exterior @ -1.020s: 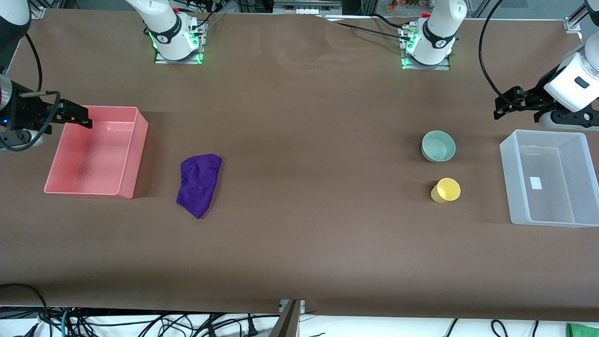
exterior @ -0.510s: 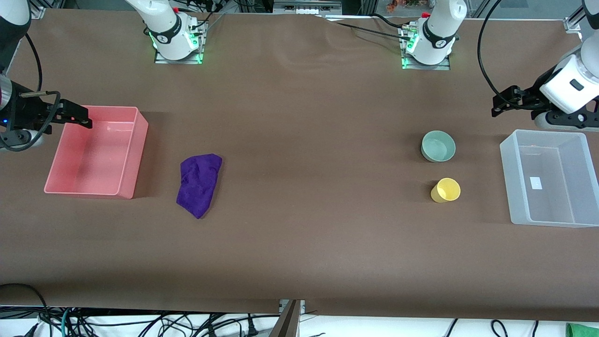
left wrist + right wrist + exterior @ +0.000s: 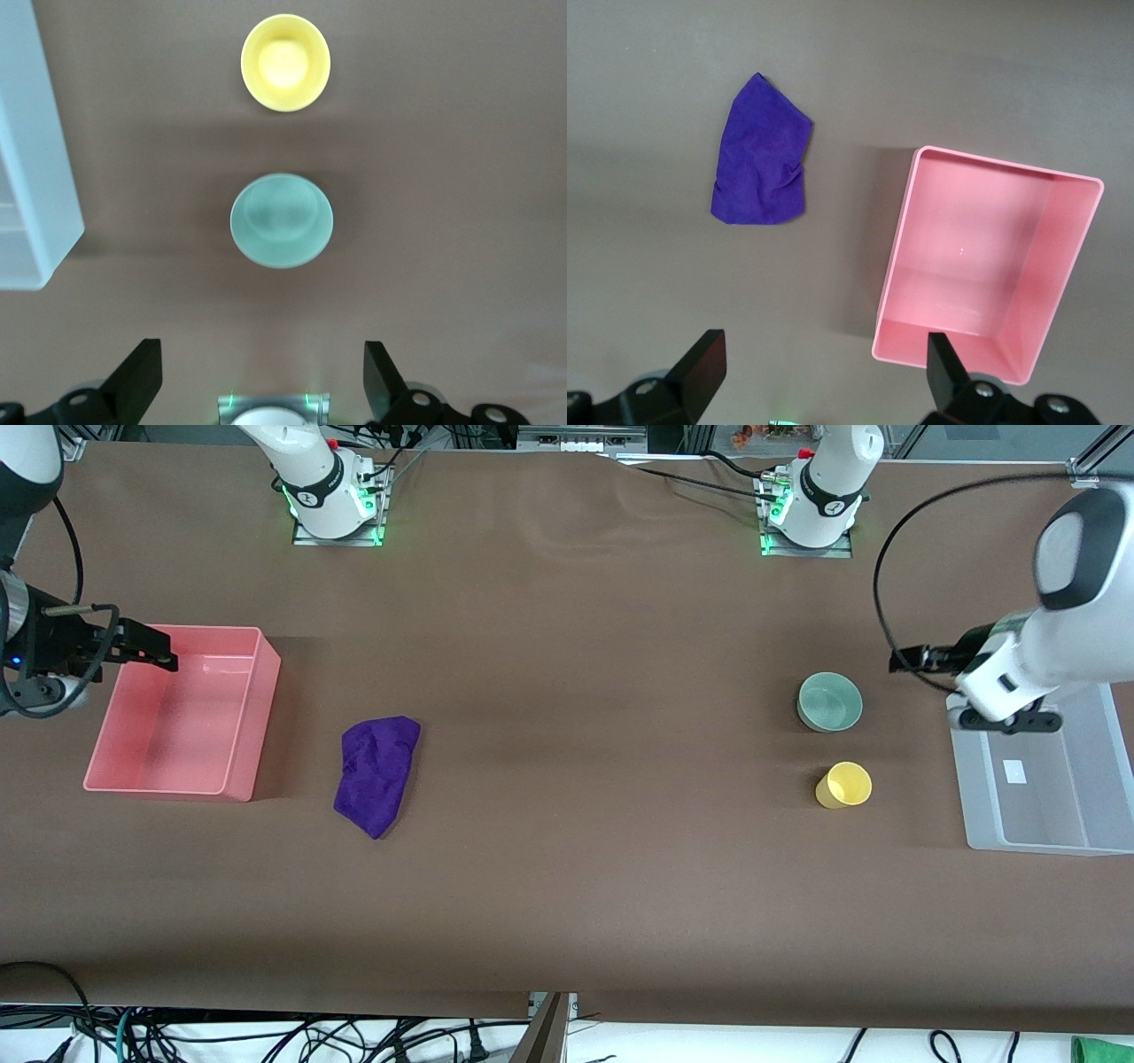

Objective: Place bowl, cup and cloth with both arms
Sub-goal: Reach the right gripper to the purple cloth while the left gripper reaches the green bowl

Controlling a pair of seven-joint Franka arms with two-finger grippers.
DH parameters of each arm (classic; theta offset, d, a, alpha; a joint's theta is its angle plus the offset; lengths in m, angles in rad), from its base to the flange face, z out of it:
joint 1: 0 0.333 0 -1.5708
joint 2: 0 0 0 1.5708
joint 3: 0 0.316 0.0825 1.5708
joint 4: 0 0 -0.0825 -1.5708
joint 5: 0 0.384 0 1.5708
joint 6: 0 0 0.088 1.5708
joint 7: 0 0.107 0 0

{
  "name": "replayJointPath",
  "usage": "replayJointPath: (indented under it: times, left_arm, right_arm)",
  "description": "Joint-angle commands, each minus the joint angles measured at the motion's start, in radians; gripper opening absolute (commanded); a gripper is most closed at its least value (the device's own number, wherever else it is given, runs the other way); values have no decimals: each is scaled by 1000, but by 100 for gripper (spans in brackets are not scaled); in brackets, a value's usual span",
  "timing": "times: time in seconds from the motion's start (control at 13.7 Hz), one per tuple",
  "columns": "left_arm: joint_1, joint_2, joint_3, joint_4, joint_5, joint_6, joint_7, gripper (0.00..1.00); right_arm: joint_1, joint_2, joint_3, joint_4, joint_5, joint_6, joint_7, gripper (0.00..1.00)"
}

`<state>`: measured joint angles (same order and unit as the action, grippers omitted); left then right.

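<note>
The pale mint-green bowl (image 3: 830, 701) (image 3: 282, 220) stands upright toward the left arm's end of the table. The yellow cup (image 3: 843, 785) (image 3: 285, 62) stands nearer the front camera, a short gap from the bowl. The purple cloth (image 3: 376, 772) (image 3: 762, 155) lies crumpled beside the pink bin. My left gripper (image 3: 897, 661) (image 3: 263, 381) hangs open and empty over the bare table between the bowl and the clear bin. My right gripper (image 3: 159, 654) (image 3: 824, 372) is open and empty over the pink bin's rim.
An empty pink bin (image 3: 177, 731) (image 3: 1063, 257) sits toward the right arm's end. An empty clear plastic bin (image 3: 1045, 797) (image 3: 27, 177) sits toward the left arm's end, beside the bowl and cup. Two green-lit arm bases (image 3: 335, 509) stand along the table's edge farthest from the front camera.
The left arm has swung down and toward the bowl, and its wrist now covers the clear bin's corner. The right gripper has barely shifted. Bowl, cup and cloth have not moved.
</note>
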<state>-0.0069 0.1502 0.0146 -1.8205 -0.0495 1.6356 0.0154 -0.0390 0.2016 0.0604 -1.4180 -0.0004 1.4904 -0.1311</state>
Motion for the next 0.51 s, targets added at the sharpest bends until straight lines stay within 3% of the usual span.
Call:
replayJointPath:
  times: [0.0, 0.15, 0.22, 0.44]
  left_arm:
    - [4, -38, 1, -185, -19, 200, 76, 100]
    - [49, -40, -1, -301, -26, 362, 193, 100]
    - [71, -34, -1, -365, -67, 463, 269, 100]
    - [110, -8, -1, -522, -238, 705, 496, 100]
  right_arm:
    - [7, 7, 4, -100, -64, 85, -7, 100]
    - [7, 5, 9, -200, -55, 175, 2, 100]
    - [7, 4, 39, -251, -53, 236, 17, 100]
    - [10, 18, 117, -398, -55, 434, 273, 100]
